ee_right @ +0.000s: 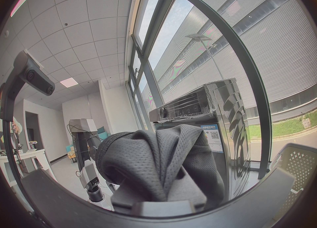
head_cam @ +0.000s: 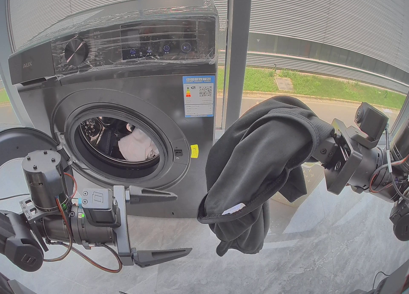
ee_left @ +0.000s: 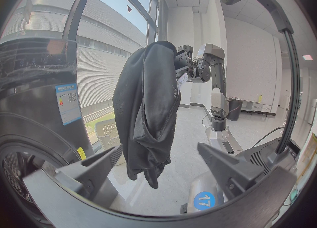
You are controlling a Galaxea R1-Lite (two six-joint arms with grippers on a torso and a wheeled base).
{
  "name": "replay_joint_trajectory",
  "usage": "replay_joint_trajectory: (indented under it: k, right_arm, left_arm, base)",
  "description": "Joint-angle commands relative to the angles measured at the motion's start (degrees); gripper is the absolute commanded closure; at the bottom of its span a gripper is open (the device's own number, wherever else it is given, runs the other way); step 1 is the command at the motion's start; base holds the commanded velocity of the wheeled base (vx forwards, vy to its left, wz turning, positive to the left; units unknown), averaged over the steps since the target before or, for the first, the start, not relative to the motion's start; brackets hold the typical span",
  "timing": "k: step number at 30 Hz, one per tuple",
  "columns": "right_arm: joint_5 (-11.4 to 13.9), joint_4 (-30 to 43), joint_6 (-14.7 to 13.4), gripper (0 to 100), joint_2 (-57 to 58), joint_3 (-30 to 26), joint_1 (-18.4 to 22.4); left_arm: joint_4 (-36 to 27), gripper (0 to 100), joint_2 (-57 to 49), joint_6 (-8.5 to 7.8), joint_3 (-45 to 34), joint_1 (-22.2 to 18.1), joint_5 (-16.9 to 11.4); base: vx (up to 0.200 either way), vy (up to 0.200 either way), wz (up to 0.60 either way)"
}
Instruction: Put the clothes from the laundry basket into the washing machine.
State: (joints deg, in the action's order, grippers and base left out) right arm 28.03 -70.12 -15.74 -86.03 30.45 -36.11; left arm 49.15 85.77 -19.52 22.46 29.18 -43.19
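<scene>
Front and centre stands the washing machine (head_cam: 128, 107), a dark grey front-loader wrapped in clear film across its control panel, parked on the pale stone floor (head_cam: 306, 256) against the tall window (head_cam: 324, 22). Its round door (head_cam: 21, 145) is swung open to the left and the drum mouth is wide open. To the right of the machine a big black garment (head_cam: 255, 158) hangs in mid-air, clear of the floor, bunched at the top and drooping in long folds with a small white tag showing near its lower edge. It is level with the machine's front but off to the right of the opening, not inside. The right gripper (head_cam: 327, 150) comes in from the right and is clamped on the top bunch of that fabric, the mesh cloth piled over its fingers in the right wrist view. Behind the hanging garment, low by the window, sits the pale perforated laundry basket (ee_left: 107, 132). On the near left, the left gripper (head_cam: 166, 225) is low in front of the machine's lower right corner, its two dark fingers spread wide apart with nothing between them. Inside the drum lies a white garment (head_cam: 137, 145), sitting low at the back of the opening.
</scene>
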Motion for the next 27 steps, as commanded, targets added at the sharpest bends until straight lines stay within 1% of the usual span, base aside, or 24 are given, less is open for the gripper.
replay_joint_trajectory:
  k: [1,5,8,11,18,23,27]
  right_arm:
    - [0.0,0.0,-0.9,100,-0.2,1.0,0.0]
    - [-0.1,0.0,-1.3,100,-0.4,1.5,0.0]
    - [-0.1,0.0,-1.3,100,-0.5,1.5,0.0]
    - [0.0,0.0,-1.3,100,-0.5,1.5,-0.2]
    - [0.0,0.0,-1.3,100,-1.7,2.2,-1.4]
    - [-0.1,0.0,-1.4,100,-2.6,4.1,-1.9]
    - [-0.1,0.0,-1.4,100,-2.6,4.0,-2.5]
  left_arm:
    - [0.2,0,1.7,-0.08,2.2,0.9,-0.1]
    - [0.4,0,2.6,0.01,3.2,2.1,-0.1]
    - [0.8,0,3.7,0.09,3.8,2.2,-0.1]
    - [2.2,0,5.7,0.36,6.2,2.3,-0.2]
    - [2.4,0,7.7,0.62,10.0,5.1,-0.2]
    - [2.5,0,10.4,0.53,10.2,5.2,-0.1]
    - [2.5,0,11.9,0.62,12.0,4.8,0.5]
  base:
    - [0.0,0.0,0.0]
    - [0.0,0.0,0.0]
    - [0.0,0.0,0.0]
    - [0.0,0.0,0.0]
    - [0.0,0.0,0.0]
    - [0.0,0.0,0.0]
    - [0.0,0.0,0.0]
